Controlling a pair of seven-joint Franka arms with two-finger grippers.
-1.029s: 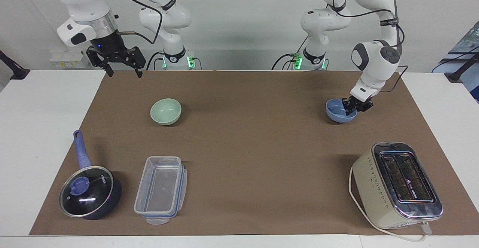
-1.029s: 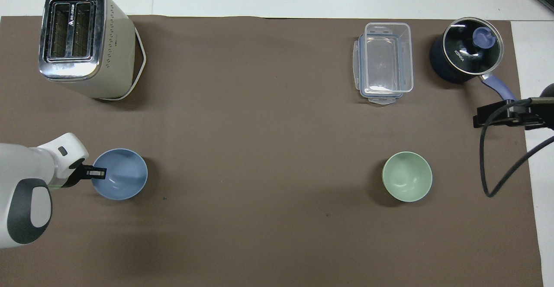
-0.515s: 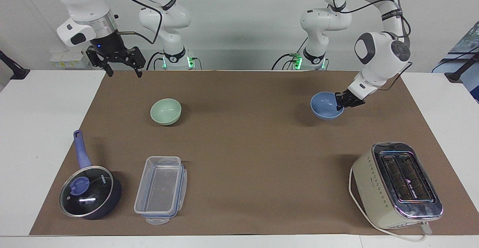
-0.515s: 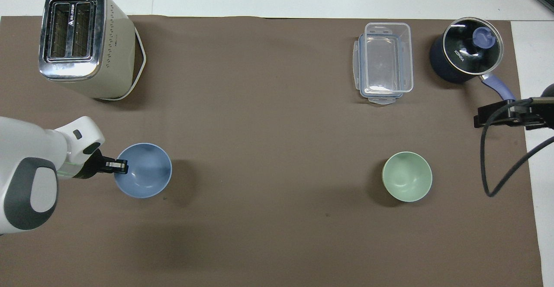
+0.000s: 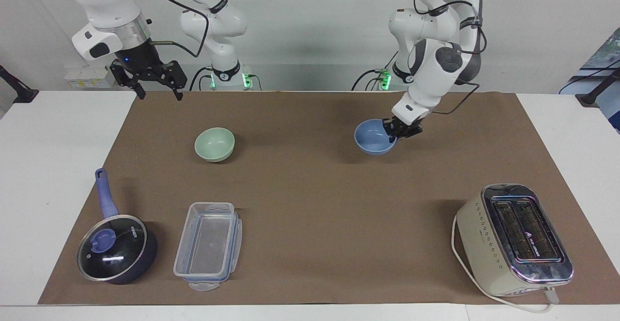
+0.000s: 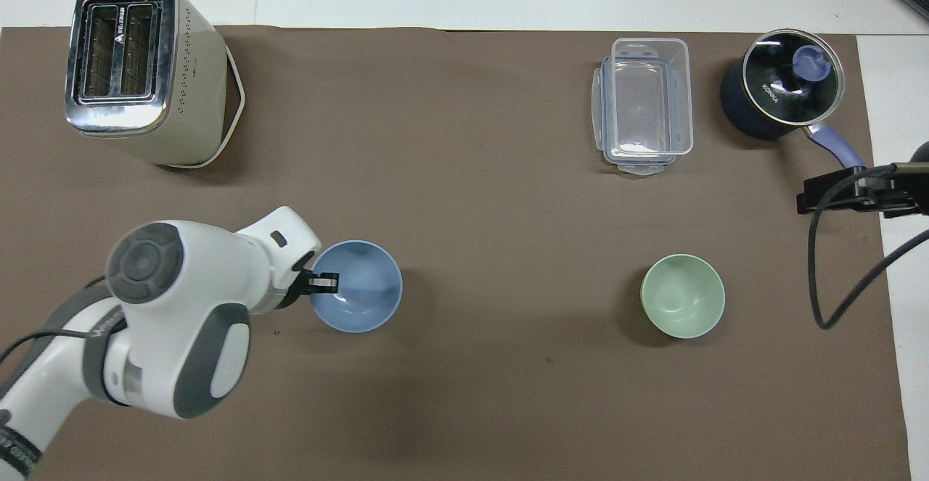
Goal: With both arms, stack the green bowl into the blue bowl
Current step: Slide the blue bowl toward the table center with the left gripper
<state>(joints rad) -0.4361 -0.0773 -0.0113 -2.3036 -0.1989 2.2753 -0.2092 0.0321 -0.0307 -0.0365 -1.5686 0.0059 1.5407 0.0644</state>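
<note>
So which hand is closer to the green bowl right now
Right. The right hand hangs open above the mat's edge at the right arm's end, close to the green bowl. The left hand, shut on the blue bowl, is over mid-table.

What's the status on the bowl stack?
Left gripper shut on the rim of the small periwinkle-blue bowl, over mid-mat. Right gripper open, waiting. Small mint-green bowl untouched on the mat. Nothing between the bowls.
</note>
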